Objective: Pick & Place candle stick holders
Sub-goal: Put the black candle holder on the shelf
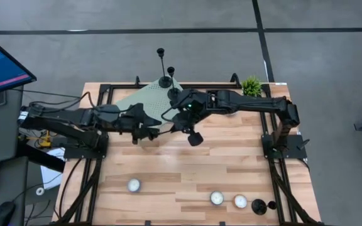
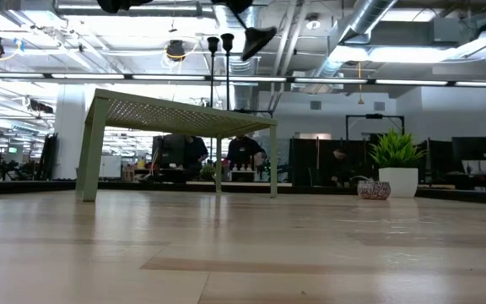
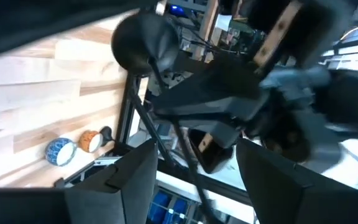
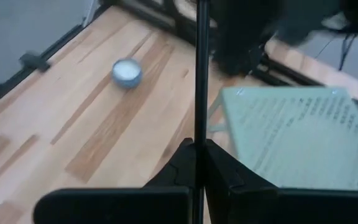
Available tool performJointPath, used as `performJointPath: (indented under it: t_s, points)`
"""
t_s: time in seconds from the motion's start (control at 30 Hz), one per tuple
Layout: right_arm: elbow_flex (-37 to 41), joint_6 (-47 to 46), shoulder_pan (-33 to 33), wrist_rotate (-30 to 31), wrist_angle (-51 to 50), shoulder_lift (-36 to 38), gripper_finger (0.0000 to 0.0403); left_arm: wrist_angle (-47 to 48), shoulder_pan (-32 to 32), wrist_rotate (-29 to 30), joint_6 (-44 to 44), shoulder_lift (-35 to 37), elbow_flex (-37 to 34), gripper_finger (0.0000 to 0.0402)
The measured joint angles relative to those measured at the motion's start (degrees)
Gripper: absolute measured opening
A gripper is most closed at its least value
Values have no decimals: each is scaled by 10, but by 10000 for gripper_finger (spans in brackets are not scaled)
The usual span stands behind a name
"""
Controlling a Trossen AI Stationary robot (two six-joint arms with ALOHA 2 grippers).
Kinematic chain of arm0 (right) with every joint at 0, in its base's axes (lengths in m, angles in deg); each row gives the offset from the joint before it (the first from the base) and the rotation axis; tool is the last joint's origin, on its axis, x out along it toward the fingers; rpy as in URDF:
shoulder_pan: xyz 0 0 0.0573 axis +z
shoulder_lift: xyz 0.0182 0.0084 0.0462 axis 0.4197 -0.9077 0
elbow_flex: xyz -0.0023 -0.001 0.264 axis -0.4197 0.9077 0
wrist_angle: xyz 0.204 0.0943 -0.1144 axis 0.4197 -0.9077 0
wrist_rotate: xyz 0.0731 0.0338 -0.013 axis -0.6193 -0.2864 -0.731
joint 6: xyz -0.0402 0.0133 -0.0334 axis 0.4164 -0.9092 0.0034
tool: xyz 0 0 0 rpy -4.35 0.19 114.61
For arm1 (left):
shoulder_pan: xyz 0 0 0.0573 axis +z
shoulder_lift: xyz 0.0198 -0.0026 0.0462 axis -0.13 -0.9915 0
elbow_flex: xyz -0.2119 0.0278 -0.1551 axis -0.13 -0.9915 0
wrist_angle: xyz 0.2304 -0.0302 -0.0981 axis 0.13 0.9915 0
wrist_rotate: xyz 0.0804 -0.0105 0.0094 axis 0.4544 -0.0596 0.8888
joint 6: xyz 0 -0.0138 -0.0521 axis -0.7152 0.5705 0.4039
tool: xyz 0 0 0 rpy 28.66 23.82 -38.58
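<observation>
A slim black candle stick holder hangs in the air over the table's middle, its disc base [image 1: 195, 138] toward the near side and its stem [image 3: 166, 118] slanting. My right gripper [image 1: 184, 122] is shut on that stem. My left gripper [image 3: 194, 155] is open, one finger on either side of the stem's cup end without touching it. Two more holders [image 1: 165, 80] stand by their disc bases on the pale green perforated stand [image 1: 146, 100]. Another holder [image 1: 259, 206] lies at the near right. My right gripper pinches the holder's thin stem [image 4: 198, 134] between its two fingers, partway along it. The fingers come slanting down from the table's right side. The stem runs on past the fingertips toward my left gripper. The holder is tilted and lifted clear of table and stand.
Three tealights lie near the front edge, one at the left [image 1: 134, 185] and two at the right [image 1: 216, 198], [image 1: 240, 201]. A small potted plant [image 1: 251, 86] stands at the far right. Bare wood lies between the stand and the tealights.
</observation>
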Motion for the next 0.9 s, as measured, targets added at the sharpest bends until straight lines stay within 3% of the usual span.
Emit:
performJointPath:
  t_s: [0.23, 0.33, 0.47, 0.63, 0.73, 0.9]
  points:
    - [0, 11, -2, 9, -63, 32, 0, 14, 47, 2, -35, 39, 0, 202]
    - [1, 7, -9, 9, -102, 55, 0, 14, 60, 2, -91, 62, 0, 184]
    - [1, -17, -24, 5, -62, 99, 0, 8, 64, 28, -257, 78, 10, 121]
    - [6, -101, -44, 22, 87, 153, 0, -71, 61, 79, -545, 78, 34, 16]
    - [16, -132, -33, 85, 151, 159, 0, -103, 61, 99, -690, 74, 48, 7]
    - [66, -175, -5, 194, 290, 128, 0, -93, 61, 181, -809, 75, 53, 3]
